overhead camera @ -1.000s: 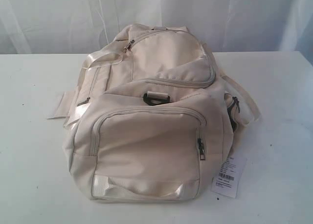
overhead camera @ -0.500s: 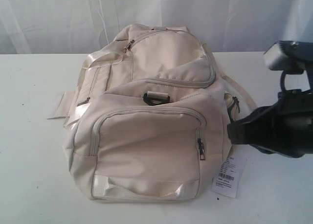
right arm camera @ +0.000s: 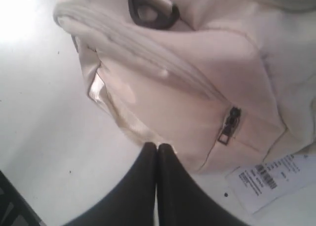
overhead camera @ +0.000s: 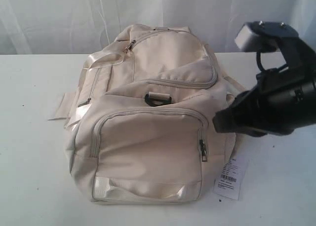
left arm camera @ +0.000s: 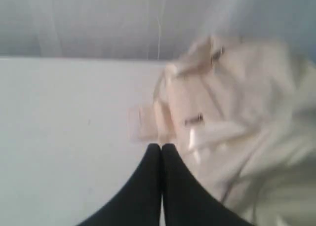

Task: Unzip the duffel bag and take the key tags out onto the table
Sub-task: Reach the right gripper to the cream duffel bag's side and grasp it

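The cream duffel bag (overhead camera: 153,117) lies zipped in the middle of the white table (overhead camera: 29,157). Its front pocket's dark zipper pull (overhead camera: 203,150) hangs at the pocket's right side, also seen in the right wrist view as the pull (right arm camera: 228,125). My right gripper (overhead camera: 220,123) hovers by the bag's right end, fingers pressed together and holding nothing (right arm camera: 157,146). My left gripper (left arm camera: 161,146) is shut and empty over bare table beside the bag (left arm camera: 237,112); it is outside the exterior view. The key tags are hidden.
A white hang tag (overhead camera: 230,179) lies on the table at the bag's front right. A flat cream flap (overhead camera: 59,107) sticks out on the bag's left. A dark ring buckle (overhead camera: 157,98) sits on top. White curtain hangs behind the table.
My right arm has come into view from the right and moved leftward, close to the bag's right end. The bag has not moved.
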Motion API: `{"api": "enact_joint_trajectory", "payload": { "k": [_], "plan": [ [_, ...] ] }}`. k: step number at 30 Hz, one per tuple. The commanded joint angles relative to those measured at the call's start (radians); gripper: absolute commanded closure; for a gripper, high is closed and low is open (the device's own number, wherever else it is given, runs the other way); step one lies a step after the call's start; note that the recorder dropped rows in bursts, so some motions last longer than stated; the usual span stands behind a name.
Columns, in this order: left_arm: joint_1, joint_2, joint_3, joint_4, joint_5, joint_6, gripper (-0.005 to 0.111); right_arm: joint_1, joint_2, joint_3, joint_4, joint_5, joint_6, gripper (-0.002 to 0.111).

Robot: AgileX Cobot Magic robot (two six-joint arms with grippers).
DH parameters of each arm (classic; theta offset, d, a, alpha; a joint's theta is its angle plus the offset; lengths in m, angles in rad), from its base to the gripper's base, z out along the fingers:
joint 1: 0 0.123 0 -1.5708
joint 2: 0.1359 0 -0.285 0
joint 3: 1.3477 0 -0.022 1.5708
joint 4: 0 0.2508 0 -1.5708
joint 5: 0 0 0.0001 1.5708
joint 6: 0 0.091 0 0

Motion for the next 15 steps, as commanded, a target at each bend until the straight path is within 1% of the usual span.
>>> {"api": "enact_joint_trajectory", "payload": {
  "k": [1, 2, 3, 6, 9, 13, 15],
  "plan": [
    [-0.016, 0.281, -0.266, -0.062, 0.576, 0.412, 0.107, 0.059, 0.05, -0.114, -0.021, 0.034, -0.023, 0.108],
    [-0.039, 0.342, -0.315, -0.103, 0.657, 0.447, 0.107, 0.083, 0.065, -0.142, -0.03, 0.042, -0.021, 0.108],
    [-0.063, 0.396, -0.354, -0.121, 0.705, 0.467, 0.107, 0.104, 0.076, -0.162, -0.033, 0.05, -0.014, 0.108],
    [-0.108, 0.5, -0.408, -0.155, 0.748, 0.548, 0.107, 0.201, 0.113, -0.228, -0.055, 0.074, -0.008, 0.108],
    [-0.134, 0.542, -0.394, -0.155, 0.724, 0.552, 0.107, 0.306, 0.141, -0.269, -0.156, 0.079, 0.055, 0.108],
    [-0.166, 0.548, -0.341, -0.155, 0.623, 0.552, 0.107, 0.439, 0.198, -0.311, -0.362, 0.078, 0.163, 0.108],
    [-0.176, 0.548, -0.315, -0.153, 0.6, 0.552, 0.107, 0.492, 0.241, -0.331, -0.448, 0.072, 0.198, 0.108]
  ]
}}
